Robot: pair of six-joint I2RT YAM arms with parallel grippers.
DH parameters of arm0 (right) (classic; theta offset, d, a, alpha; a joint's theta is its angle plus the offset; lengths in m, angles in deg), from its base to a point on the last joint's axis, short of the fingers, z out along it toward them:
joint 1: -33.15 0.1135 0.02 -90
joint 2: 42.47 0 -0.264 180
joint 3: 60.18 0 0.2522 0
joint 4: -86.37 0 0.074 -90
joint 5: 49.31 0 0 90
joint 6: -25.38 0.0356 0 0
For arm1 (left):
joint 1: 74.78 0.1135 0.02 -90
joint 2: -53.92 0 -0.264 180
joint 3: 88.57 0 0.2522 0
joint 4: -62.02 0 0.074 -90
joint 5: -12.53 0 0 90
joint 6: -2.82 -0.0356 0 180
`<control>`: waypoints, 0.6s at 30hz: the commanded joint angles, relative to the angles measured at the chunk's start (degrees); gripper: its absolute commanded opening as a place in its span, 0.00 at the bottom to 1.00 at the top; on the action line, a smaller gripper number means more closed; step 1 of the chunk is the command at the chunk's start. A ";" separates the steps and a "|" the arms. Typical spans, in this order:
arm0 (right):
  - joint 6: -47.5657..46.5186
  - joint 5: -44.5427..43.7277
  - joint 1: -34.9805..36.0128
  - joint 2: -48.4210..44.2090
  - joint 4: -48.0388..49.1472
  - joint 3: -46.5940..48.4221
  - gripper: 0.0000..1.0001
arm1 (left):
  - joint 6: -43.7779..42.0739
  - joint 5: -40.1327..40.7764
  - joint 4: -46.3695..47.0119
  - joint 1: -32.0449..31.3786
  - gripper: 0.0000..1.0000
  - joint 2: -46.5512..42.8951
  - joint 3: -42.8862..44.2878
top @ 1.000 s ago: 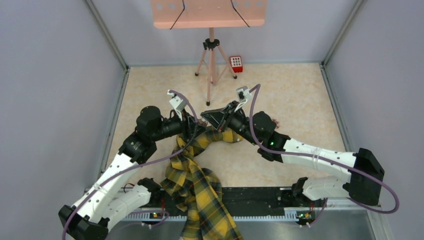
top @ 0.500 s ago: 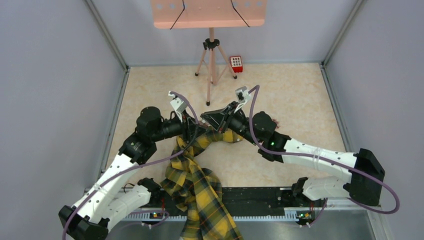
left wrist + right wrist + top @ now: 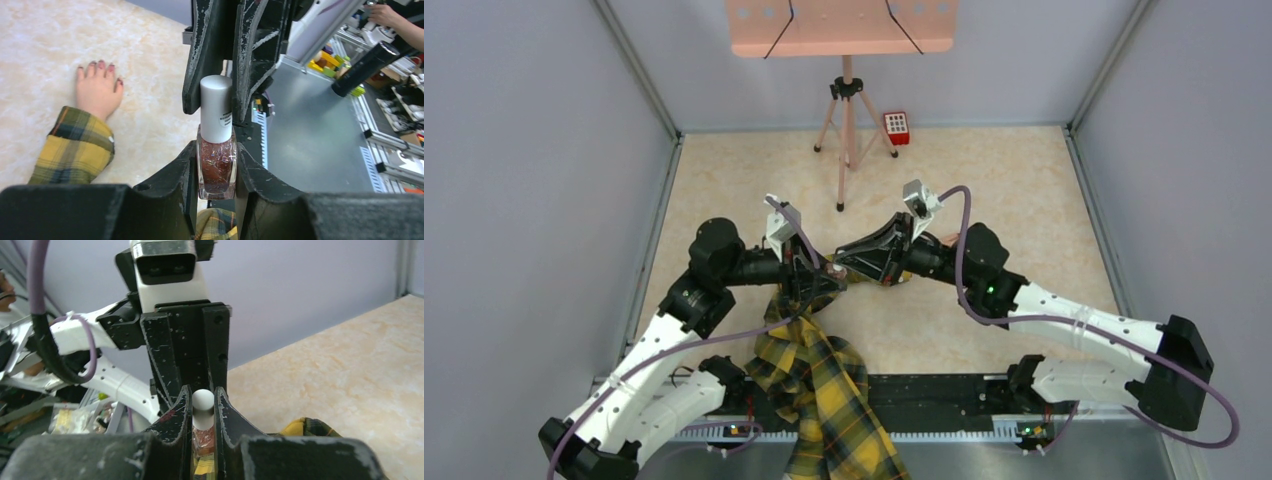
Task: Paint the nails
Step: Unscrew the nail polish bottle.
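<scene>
Pinching one polish bottle (image 3: 216, 170): left pincer (image 3: 215, 150) on its lower half, right pincer (image 3: 202, 395) on its white cap (image 3: 216, 107).

- The cap (image 3: 216, 102) of the nail polish bottle (image 3: 216, 167) carries a short strip of small dark print on its side, at about 4 o'clock on the cap. The letters are too small to read.
- The red keypad box (image 3: 896, 128), at about 12 o'clock in the top view, shows a grid of white keys. No figures on them can be made out.
- No other text, brand or number is legible.
</scene>
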 commanded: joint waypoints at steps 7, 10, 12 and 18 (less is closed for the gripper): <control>-1.46 20.18 -0.74 -0.41 4.66 0.30 0.00 | 1.95 -7.63 4.57 0.14 0.00 0.71 -0.04; -1.40 19.70 -0.72 -0.30 5.76 0.21 0.00 | 2.19 -7.97 6.17 0.20 0.00 0.82 -0.15; -1.51 18.49 -0.80 -0.48 5.77 0.22 0.00 | 2.10 -7.73 6.20 0.16 0.00 0.82 -0.24; -2.78 6.20 -0.94 -3.08 3.86 -0.73 0.28 | -0.08 -5.05 3.80 0.16 0.00 0.80 -0.12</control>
